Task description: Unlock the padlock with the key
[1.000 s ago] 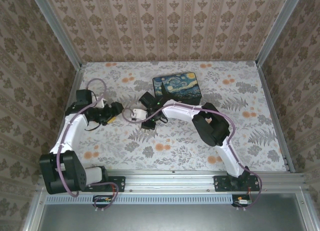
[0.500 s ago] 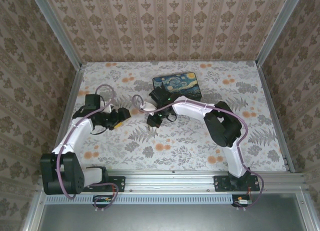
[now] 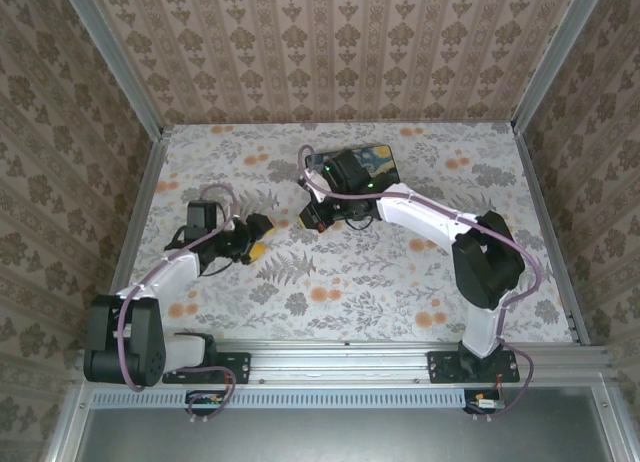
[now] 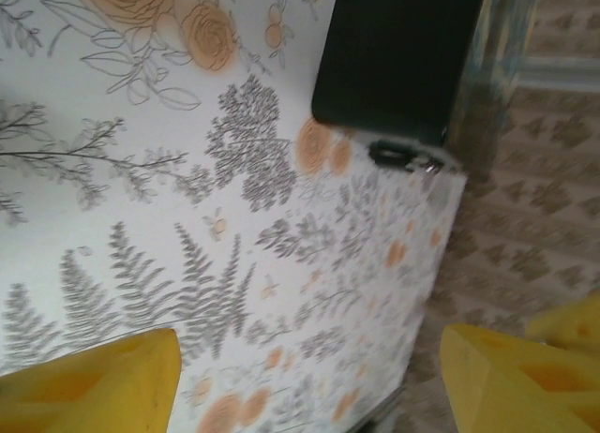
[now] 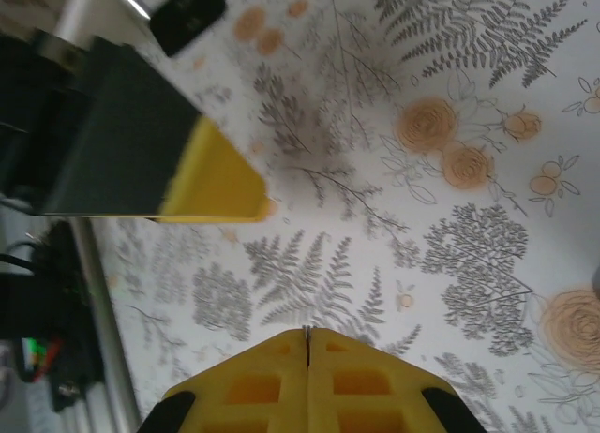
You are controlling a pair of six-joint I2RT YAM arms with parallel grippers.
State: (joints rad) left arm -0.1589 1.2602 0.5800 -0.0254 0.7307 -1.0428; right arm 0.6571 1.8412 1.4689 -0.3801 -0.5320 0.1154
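Floral tabletop is stretching under both arms. Right gripper is pressing its yellow fingers together on nothing visible; left gripper is gaping wide. Beyond it, a dark silver-tipped piece, possibly the padlock though blurred, is lying just beside the black box, its long axis running along that edge. I am judging it dense, rigid and slick, and favouring its flat faces for a hold.

Looks like a robotics lab cell dressed up as a living room, honestly. Three walls of beige damask-pattern wallpaper are boxed in by bare silver aluminium frame posts. The white tabletop cover printed with grey ferns and orange flowers ends at a slotted metal mounting rail with two white-and-black robot arms bolted on, purple cables looping off them.
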